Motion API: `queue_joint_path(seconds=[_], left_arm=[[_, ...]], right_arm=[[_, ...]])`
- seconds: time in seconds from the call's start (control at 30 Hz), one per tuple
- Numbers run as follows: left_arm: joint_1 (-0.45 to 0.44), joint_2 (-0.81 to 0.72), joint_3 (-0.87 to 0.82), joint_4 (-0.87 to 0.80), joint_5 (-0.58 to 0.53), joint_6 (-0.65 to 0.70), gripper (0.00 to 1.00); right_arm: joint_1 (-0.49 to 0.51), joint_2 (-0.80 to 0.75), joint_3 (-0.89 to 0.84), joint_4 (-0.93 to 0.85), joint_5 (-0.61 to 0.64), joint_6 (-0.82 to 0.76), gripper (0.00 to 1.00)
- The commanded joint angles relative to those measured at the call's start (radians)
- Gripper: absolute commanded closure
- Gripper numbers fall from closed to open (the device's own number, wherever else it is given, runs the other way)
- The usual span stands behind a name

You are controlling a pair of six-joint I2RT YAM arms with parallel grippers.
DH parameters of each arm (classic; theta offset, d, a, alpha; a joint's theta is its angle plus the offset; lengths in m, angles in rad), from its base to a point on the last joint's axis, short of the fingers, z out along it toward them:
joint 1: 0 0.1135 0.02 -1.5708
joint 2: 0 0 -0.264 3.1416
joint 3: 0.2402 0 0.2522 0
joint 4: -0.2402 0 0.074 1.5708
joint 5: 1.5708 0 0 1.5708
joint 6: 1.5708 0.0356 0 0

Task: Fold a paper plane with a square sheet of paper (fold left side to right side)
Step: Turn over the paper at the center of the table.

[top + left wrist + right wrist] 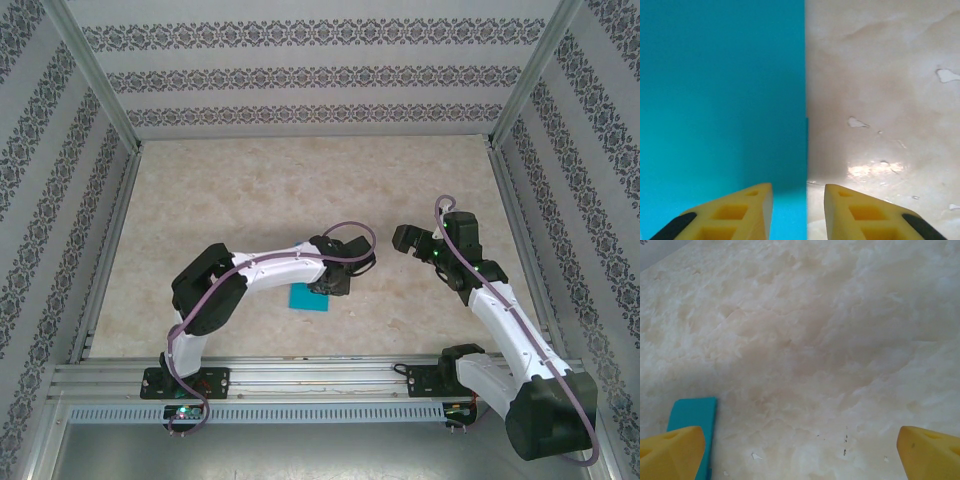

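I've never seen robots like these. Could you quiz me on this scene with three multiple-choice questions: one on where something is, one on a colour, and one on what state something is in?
1. Where on the table does the sheet of paper lie?
A. far left corner
B. near the middle, under the left gripper
C. far right corner

2. What colour is the paper?
A. white
B. red
C. teal-blue

3. How do the right gripper's jaws stand?
A. wide apart, nothing between
B. shut on the paper
C. shut, empty

Answers:
1 B: the top view shows it beneath the left gripper.
2 C: both wrist views show teal-blue.
3 A: its fingers sit at opposite edges of its wrist view, with bare table between them.
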Motion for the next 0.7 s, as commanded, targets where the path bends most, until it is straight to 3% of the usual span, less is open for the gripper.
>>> queue_joint_path(seconds=[0.0, 0.27, 0.53, 0.67], left_arm=[[0.02, 0.0, -0.011, 0.046, 0.071, 0.031, 0.61], [0.04, -0.098, -0.093, 0.2, 0.16, 0.065, 0.33], [0.087, -0.215, -0.205, 0.411, 0.286, 0.094, 0.16], [0.131, -0.275, -0.266, 0.528, 0.346, 0.119, 0.13]], right_arm=[[-0.013, -0.006, -0.003, -0.013, -0.026, -0.017, 0.02], [-0.027, -0.012, 0.023, -0.061, -0.069, -0.024, 0.02], [-0.032, 0.002, 0.048, -0.091, -0.147, -0.004, 0.02], [-0.031, 0.014, 0.062, -0.108, -0.209, 0.007, 0.02]])
